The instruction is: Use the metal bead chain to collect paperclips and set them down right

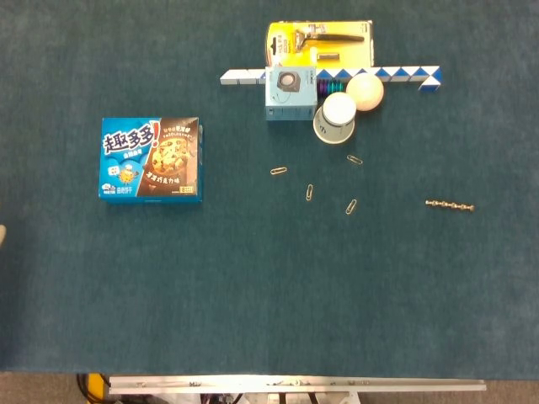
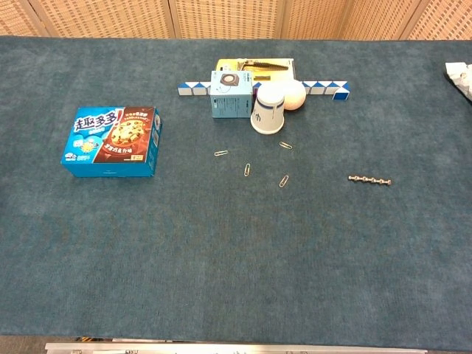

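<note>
The metal bead chain (image 1: 449,204) lies straight on the teal table cloth at the right, also in the chest view (image 2: 369,179). Several paperclips lie loose left of it, below the cup: one (image 1: 278,171), another (image 1: 310,192), a third (image 1: 351,206), a fourth. Nothing touches the chain or the clips. Only a pale sliver of my left hand (image 1: 2,236) shows at the left edge of the head view. A white crumpled thing peeks in at the right edge of the chest view. Too little of my left hand shows to tell how its fingers lie.
A blue cookie box (image 1: 152,158) sits at the left. At the back stand a paper cup (image 1: 338,117), a white ball (image 1: 365,91), a light-blue small box (image 1: 291,93), a razor pack (image 1: 320,42) and a blue-white folding snake toy (image 1: 410,76).
</note>
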Robot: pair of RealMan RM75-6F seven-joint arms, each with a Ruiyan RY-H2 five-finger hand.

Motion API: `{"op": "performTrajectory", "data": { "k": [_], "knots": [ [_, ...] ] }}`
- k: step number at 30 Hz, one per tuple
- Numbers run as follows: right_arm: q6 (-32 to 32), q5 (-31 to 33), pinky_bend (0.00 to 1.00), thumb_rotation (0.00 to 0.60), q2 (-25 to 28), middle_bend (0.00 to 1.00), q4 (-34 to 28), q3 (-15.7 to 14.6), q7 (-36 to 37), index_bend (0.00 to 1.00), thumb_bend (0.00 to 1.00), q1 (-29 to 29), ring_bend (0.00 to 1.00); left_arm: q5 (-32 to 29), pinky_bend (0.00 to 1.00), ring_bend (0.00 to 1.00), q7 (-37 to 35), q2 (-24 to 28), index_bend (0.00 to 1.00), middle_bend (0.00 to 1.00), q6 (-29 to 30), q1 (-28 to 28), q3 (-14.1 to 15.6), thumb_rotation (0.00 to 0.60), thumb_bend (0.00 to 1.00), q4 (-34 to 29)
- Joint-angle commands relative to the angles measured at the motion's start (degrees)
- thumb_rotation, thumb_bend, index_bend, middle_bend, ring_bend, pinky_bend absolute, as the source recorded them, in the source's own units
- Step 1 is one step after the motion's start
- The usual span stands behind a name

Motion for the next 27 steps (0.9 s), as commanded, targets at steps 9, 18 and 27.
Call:
{"op": "performTrajectory", "data": {
  "k": [9, 18, 27],
  "knots": [
    [-0.79, -0.88, 0.3, 0.6, -3.24, 0.16, 2.79, -0.68, -1.15, 0.4, 0.04, 1.08, 0.07, 3.17, 0.29, 0.17, 1.8, 1.54, 0.44, 0.29, 3.41, 1.89, 1.57, 0.6, 0.25, -3.2],
    [-1.35, 0.66, 0.26, 0.6, -6.91, 0.16, 3.46, -1.75, -6.51, 0.46, 0.15, 0.78, 0.07, 7.69, 0.29, 0.17, 4.27, 2.99, 0.44, 0.29, 3.83, 2.41, 4.1, 0.6, 0.25, -5.91],
    [-4.7, 4.39, 0.24, 0.6, -10.58, 0.16, 3.83, -0.72, -8.84, 0.46, 0.25, 2.41, 0.06, 6.69, 0.3, 0.17, 3.37, 4.0, 0.44, 0.29, 2.44, 1.82, 3.72, 0.6, 0.25, -6.8]
  ]
}}
